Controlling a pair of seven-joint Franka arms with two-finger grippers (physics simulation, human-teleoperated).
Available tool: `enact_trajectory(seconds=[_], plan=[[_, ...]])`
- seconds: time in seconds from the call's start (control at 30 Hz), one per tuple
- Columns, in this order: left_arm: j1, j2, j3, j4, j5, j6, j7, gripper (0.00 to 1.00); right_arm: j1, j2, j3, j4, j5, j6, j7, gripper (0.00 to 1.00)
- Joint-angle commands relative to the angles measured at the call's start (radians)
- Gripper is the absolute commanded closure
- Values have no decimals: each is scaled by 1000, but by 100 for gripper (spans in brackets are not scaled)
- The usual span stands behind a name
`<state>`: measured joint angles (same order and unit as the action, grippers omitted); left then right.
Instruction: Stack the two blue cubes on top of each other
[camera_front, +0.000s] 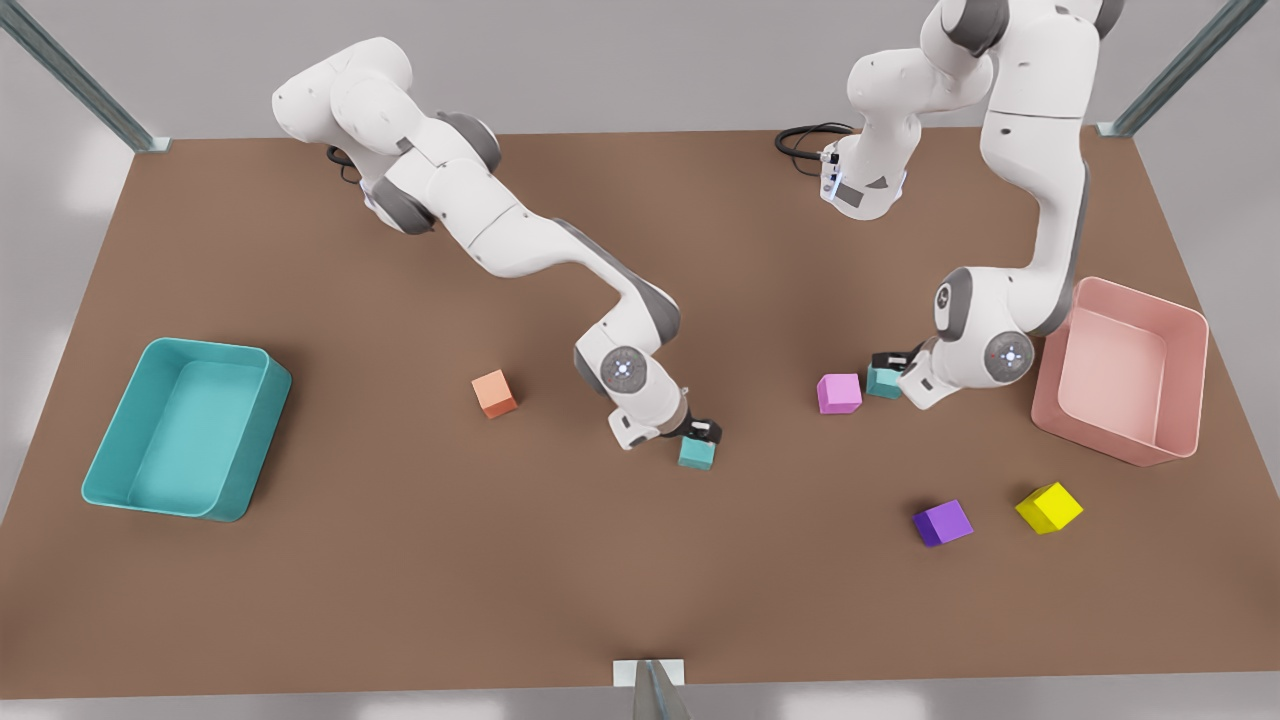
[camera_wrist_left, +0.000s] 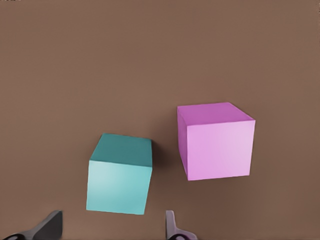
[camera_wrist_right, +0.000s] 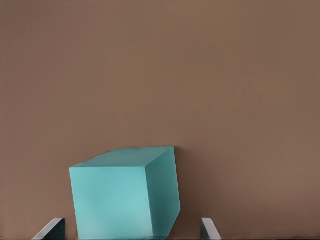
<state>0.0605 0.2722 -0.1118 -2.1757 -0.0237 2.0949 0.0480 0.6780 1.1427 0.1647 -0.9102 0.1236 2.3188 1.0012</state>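
Scanning from the big items down, I see the brown bench (camera_front: 300, 600) carrying a teal bin (camera_front: 185, 430) at the front view's left and a pink bin (camera_front: 1125, 370) at its right, with both arms bent low over the middle ground. Matching the wrist views, the left end effector (camera_front: 893, 362) belongs to the arm on the front view's right: its camera shows a blue cube (camera_wrist_left: 120, 175) with the pink cube (camera_wrist_left: 216, 141) just beside it, apart by a narrow gap. Its fingers (camera_wrist_left: 172, 227) stand wide, one on each side of the cube, not touching it as far as I can tell. The right end effector (camera_front: 703, 432) hovers just over the second blue cube (camera_wrist_right: 125, 192) near the bench's centre, its fingers (camera_wrist_right: 209, 229) likewise spread wide around the cube. Both cubes rest on the bench, well apart from each other. I judge that either arm could close and lift; the pink neighbour crowds the left side, so the right grasp looks cleaner. Orange (camera_front: 494, 393), purple (camera_front: 942, 522) and yellow (camera_front: 1049, 507) cubes lie clear of both.
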Motion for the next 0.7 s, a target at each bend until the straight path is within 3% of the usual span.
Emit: enact_trajectory(seconds=[0.0,0.07,0.13,0.2,0.27,0.33,0.4,0.47,0.5,0.57,0.67], plan=[[-7,1,0,-18,2,83,179,0,0,-8,6,4,2,14,280,0],[-16,10,0,-49,4,134,182,0,-52,-69,30,10,21,-56,272,0],[-15,25,0,-49,37,159,211,0,-227,-210,136,-1,27,-359,163,0],[-8,32,0,-49,59,162,211,0,-393,-350,133,-3,27,-711,16,0],[-7,33,0,-47,57,162,207,0,-601,-394,115,-7,10,-871,-177,0],[-8,42,0,-49,56,165,204,0,-778,-411,116,-6,-165,-956,-511,0],[-7,58,0,-49,56,165,204,0,-792,-606,115,-7,-332,-1075,-901,0],[-7,79,0,-49,56,165,204,0,-695,-771,107,-50,-326,-1190,-914,0],[-7,94,0,-49,56,180,204,0,-637,-871,64,-199,-332,-1176,-940,0],[-5,117,1,-49,57,192,204,0,-588,-934,15,-406,-315,-1015,-948,0],[-5,139,1,-49,57,203,204,0,-575,-908,-4,-417,-315,-1000,-946,0]])
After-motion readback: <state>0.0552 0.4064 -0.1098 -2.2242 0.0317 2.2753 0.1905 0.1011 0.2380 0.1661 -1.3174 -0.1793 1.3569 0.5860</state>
